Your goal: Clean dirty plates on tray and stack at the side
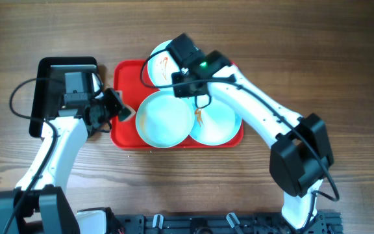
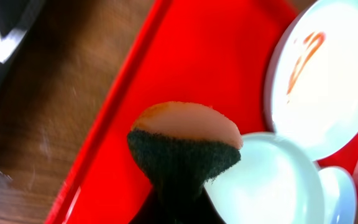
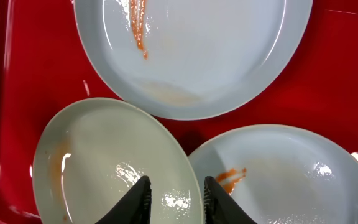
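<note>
Three pale plates lie on the red tray [image 1: 125,75]. The far plate [image 1: 161,62] has an orange smear, the front-left plate [image 1: 164,120] overlaps the right plate [image 1: 223,120], and that one is smeared near its left rim. My right gripper [image 3: 178,190] hangs open over the tray's middle, its fingertips either side of the near-left plate's rim [image 3: 185,162], beside a smeared plate [image 3: 284,180]. My left gripper [image 2: 176,202] is at the tray's left edge, shut on a sponge [image 2: 185,137] with a dark green scouring face and an orange-brown top. The sponge hovers over bare red tray [image 2: 197,56].
A black tray [image 1: 47,84] stands left of the red tray, partly under my left arm [image 1: 63,136]. Wooden tabletop [image 1: 304,52] surrounds both trays. My right arm [image 1: 258,110] reaches in from the front right across the right plate.
</note>
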{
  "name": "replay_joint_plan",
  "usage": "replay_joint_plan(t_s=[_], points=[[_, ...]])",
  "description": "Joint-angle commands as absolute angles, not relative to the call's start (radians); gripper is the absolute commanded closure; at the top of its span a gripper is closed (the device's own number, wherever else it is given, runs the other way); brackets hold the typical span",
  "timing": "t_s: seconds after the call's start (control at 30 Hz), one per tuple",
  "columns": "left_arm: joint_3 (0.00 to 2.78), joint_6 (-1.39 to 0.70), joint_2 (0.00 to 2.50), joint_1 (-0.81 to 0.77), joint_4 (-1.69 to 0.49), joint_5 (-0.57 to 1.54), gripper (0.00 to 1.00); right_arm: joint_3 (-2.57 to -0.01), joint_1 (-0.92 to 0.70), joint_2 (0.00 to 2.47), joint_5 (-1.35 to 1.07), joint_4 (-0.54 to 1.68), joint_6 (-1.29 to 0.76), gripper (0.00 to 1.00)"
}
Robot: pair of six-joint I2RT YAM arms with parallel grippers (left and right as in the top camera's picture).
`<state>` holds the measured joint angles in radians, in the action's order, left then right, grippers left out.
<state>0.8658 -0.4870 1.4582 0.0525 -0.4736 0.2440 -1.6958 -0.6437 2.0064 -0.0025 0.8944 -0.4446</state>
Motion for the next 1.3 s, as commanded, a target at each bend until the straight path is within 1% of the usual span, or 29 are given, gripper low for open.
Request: replay_joint_plan(t_s=[0.0, 0.03, 0.07, 0.13, 0.2, 0.27, 0.37, 0.6, 0.63, 0.7, 0.8, 0.87, 0.93, 1.13, 1.27], points=[[0.889, -0.448, 1.436, 0.050, -0.487, 0.305, 0.96, -1.670, -0.648, 2.004, -0.114, 0.893, -0.393, 0.58], [0.889, -0.448, 1.436, 0.046, -0.495, 0.362, 0.96, -1.659, -0.648, 2.011, -0.113, 0.892, -0.393, 0.53], [0.889, -0.448, 1.436, 0.034, -0.511, 0.427, 0.96, -1.647, -0.648, 2.019, -0.113, 0.891, -0.393, 0.50], [0.888, -0.449, 1.436, -0.008, -0.558, 0.442, 0.96, -1.629, -0.648, 2.039, -0.111, 0.888, -0.402, 0.50], [0.887, -0.449, 1.443, -0.059, -0.590, 0.402, 0.96, -1.625, -0.648, 2.059, -0.106, 0.883, -0.403, 0.50], [0.887, -0.453, 1.451, -0.098, -0.607, 0.338, 0.96, -1.625, -0.648, 2.088, -0.106, 0.869, -0.393, 0.52], [0.887, -0.454, 1.453, -0.112, -0.620, 0.300, 0.96, -1.625, -0.648, 2.134, -0.106, 0.866, -0.379, 0.60], [0.887, -0.452, 1.453, -0.093, -0.651, 0.263, 0.96, -1.625, -0.648, 2.173, -0.087, 0.865, -0.345, 0.61], [0.887, -0.452, 1.453, -0.093, -0.651, 0.263, 0.96, -1.625, -0.648, 2.173, -0.109, 0.863, -0.342, 0.63], [0.887, -0.452, 1.453, -0.093, -0.651, 0.263, 0.96, -1.625, -0.648, 2.173, -0.171, 0.857, -0.345, 0.77], [0.887, -0.452, 1.453, -0.093, -0.645, 0.264, 0.96, -1.625, -0.649, 2.173, -0.204, 0.835, -0.394, 0.85], [0.887, -0.452, 1.453, -0.094, -0.645, 0.264, 0.96, -1.625, -0.649, 2.173, -0.205, 0.814, -0.411, 0.87], [0.887, -0.452, 1.453, -0.094, -0.648, 0.264, 0.96, -1.625, -0.650, 2.174, -0.205, 0.799, -0.422, 0.95], [0.886, -0.448, 1.453, -0.094, -0.647, 0.254, 0.96, -1.625, -0.654, 2.188, -0.201, 0.725, -0.456, 0.96], [0.886, -0.448, 1.453, -0.094, -0.636, 0.154, 0.96, -1.625, -0.657, 2.191, -0.201, 0.719, -0.472, 0.96]])
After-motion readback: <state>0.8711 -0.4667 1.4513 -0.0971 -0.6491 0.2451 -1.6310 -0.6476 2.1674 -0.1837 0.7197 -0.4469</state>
